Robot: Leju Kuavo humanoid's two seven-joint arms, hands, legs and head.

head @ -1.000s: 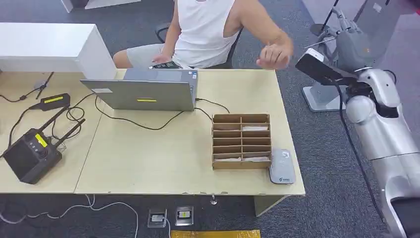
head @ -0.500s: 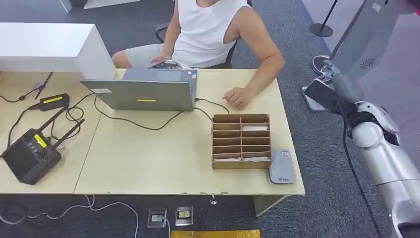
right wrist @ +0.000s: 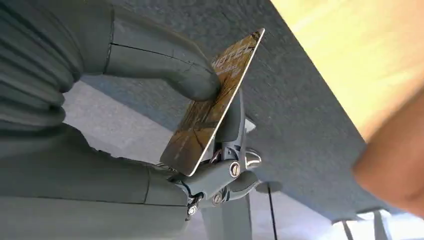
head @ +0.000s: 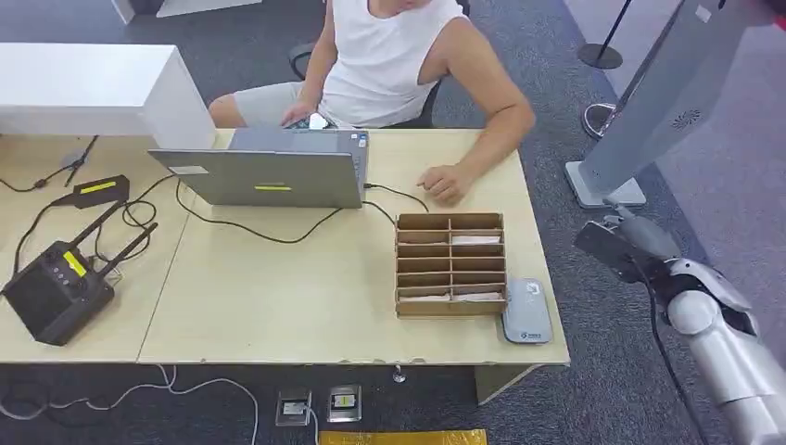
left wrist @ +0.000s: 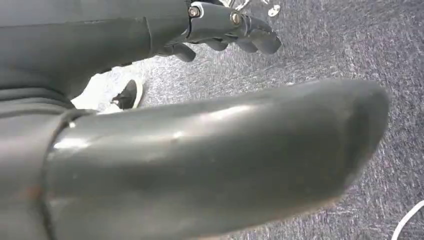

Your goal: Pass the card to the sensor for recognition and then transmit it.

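The right hand (right wrist: 165,125) grips one card (right wrist: 212,102), pressed between the thick thumb on its printed face and the darker fingers (right wrist: 227,172) behind it — the card stands on edge, gold-brown with lettering too blurred to read. In the head view that right hand (head: 623,243) hangs off the desk's right side, over grey carpet (head: 593,352), well apart from the desk (head: 278,297) and higher than its top.

The left hand (left wrist: 220,30) hangs above the carpet with its fingers spread open and nothing in them.

On the desk, one grey card reader (head: 526,311) lies at the right front corner, just beside the right wall of one cardboard sorting box (head: 451,265). The box has two columns of slots; several hold pale cards, though the exact count cannot be told. One laptop (head: 269,171) stands behind the box, a black cable (head: 278,236) running from it across the desk. One black remote with antennas (head: 57,283) sits far left of the box.

One person (head: 389,56) sits behind the desk, one hand (head: 445,182) resting on the top just behind the box.

The reader's right edge comes close to the desk's right edge. Between that edge and the right hand lies open carpet; a grey stand base (head: 602,185) sits farther back.
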